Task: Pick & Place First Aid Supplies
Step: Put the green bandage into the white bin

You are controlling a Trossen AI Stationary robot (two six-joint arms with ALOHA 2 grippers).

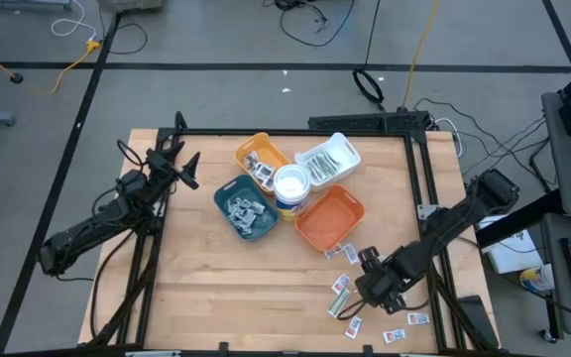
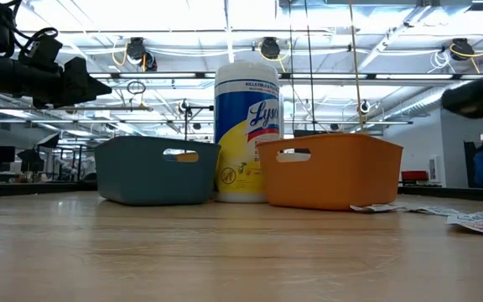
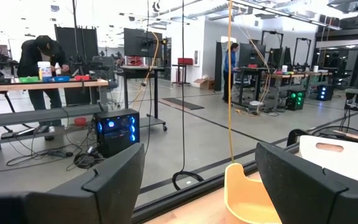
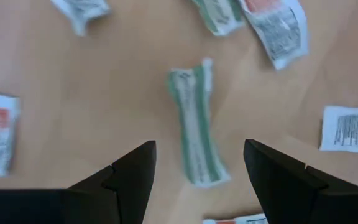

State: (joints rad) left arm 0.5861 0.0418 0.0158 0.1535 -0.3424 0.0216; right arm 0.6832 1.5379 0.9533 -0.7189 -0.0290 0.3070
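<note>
The first aid supplies lie loose on the wood near the table's right front: small packets [image 1: 340, 286], and in the right wrist view a green-white strip [image 4: 194, 124], red-marked white packets [image 4: 272, 25] and a dark-printed white square [image 4: 350, 127]. My right gripper [image 1: 368, 288] hovers above them, open [image 4: 199, 146], its fingers on either side of the green-white strip without touching it. My left gripper [image 1: 181, 164] is raised at the table's far left, open [image 3: 201, 152], facing the room beyond the far edge.
At the table's middle stand a yellow tray [image 1: 261, 157], a white tray [image 1: 327, 159], a teal tray [image 1: 246, 210] holding packets, an orange tray [image 1: 330, 218] and a white round tub [image 1: 290, 186]. Bare wood covers the near left. People stand in the room beyond.
</note>
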